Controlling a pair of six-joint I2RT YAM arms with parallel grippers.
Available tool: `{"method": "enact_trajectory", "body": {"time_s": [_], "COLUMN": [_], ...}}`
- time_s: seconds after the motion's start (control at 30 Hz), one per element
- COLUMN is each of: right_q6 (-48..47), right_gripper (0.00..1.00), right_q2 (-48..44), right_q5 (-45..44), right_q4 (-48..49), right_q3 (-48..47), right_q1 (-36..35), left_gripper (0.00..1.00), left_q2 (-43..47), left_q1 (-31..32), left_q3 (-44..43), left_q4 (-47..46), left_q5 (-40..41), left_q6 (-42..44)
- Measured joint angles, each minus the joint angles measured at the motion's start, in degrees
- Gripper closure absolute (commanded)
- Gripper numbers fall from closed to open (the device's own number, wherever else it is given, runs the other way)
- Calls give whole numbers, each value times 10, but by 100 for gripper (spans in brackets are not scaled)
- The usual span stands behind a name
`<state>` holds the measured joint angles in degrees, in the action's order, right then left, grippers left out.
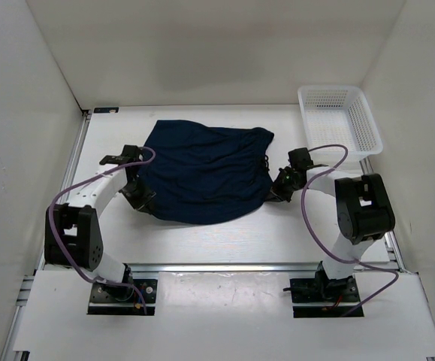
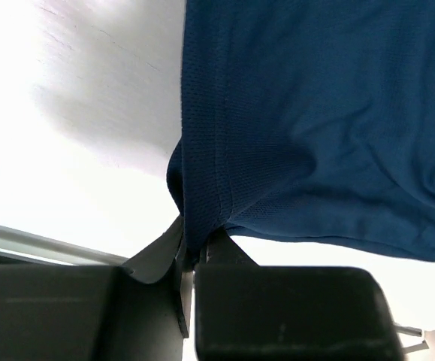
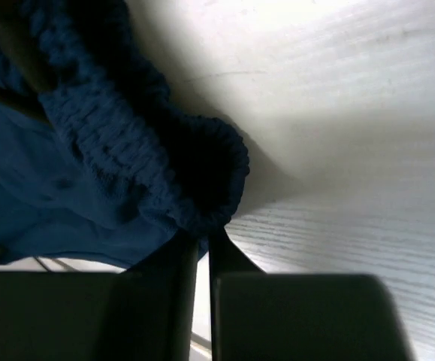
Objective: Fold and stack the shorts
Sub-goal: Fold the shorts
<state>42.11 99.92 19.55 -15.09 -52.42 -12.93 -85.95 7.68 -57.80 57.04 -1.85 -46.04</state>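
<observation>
The left hand is pinching the shorts at their hem corner; the right hand is clamping their waistband, likely readying a fold.

The left arm and right arm have white links with bulky black joint housings; a purple cable loops along each, and black base plates anchor them
</observation>
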Motion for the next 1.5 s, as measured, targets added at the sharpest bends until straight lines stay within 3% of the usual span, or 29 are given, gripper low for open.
{"method": "enact_trajectory", "body": {"time_s": [0.23, 0.43, 0.67, 0.83, 1.17, 1.5], "right_q6": [-29, -57, -57, -48, -26, -23], "right_gripper": [100, 100, 100, 100, 100, 100], "right_q2": [-37, -189, -368, -449, -360, -131], "right_q5": [-37, -64, -100, -114, -127, -171], "right_q4": [-22, -76, -204, -269, -301, -315], "right_q3": [6, 71, 151, 143, 22, -201], "right_q1": [-4, -6, -11, -12, -14, -3], "left_gripper": [90, 90, 90, 90, 90, 90], "left_q2": [19, 66, 145, 149, -71, -343], "left_q1": [-2, -4, -3, 1, 6, -3], "left_q3": [-82, -91, -10, -55, -373, -686], "left_q4": [42, 59, 80, 106, 125, 150], "left_q5": [13, 23, 4, 2, 14, 15], "left_q6": [12, 16, 0, 2, 52, 82]}}
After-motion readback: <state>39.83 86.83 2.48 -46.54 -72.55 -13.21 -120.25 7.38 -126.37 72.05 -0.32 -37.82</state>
